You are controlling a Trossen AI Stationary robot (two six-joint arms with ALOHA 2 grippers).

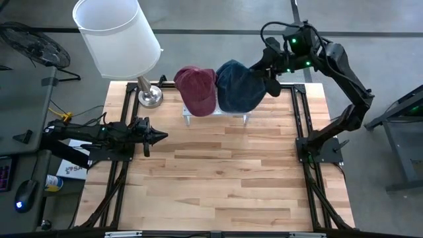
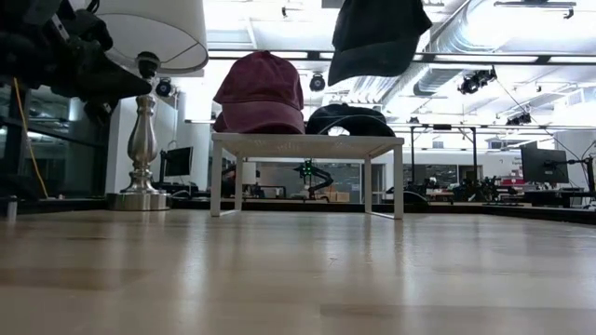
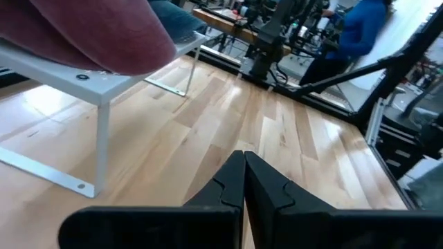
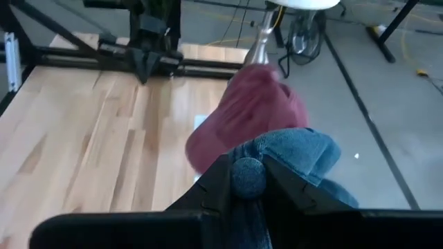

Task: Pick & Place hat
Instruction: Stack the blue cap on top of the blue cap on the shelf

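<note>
**Inspector:** Any readable markings?

**Assistant:** None legible. A white carton (image 1: 68,170) on the floor beside the table's left edge carries print, but it is too small to read.

**Inspector:** Nearest arm first.

**Assistant:** The left gripper (image 1: 160,136) sits low over the wooden table (image 1: 225,178) on its left side, fingers (image 3: 232,181) clenched tip to tip on nothing.

**Inspector:** Beyond it?

**Assistant:** A small white rack (image 2: 307,147) stands at the table's far edge. A maroon cap (image 1: 196,89) rests on its left half. A silver lamp base (image 1: 149,94) stands just left of the rack, under a white shade (image 1: 117,36).

**Inspector:** The task hat?

**Assistant:** The blue denim cap (image 1: 239,86) is grasped at its crown button by the right gripper (image 4: 247,181). In the low view it hangs in the air above the rack's right half, apart from it and cut off at the top.

**Inspector:** Anything else?

**Assistant:** A second blue cap rests on the rack top's right half. A person in a blue top (image 3: 360,31) is beyond the table, partly hidden.
</note>
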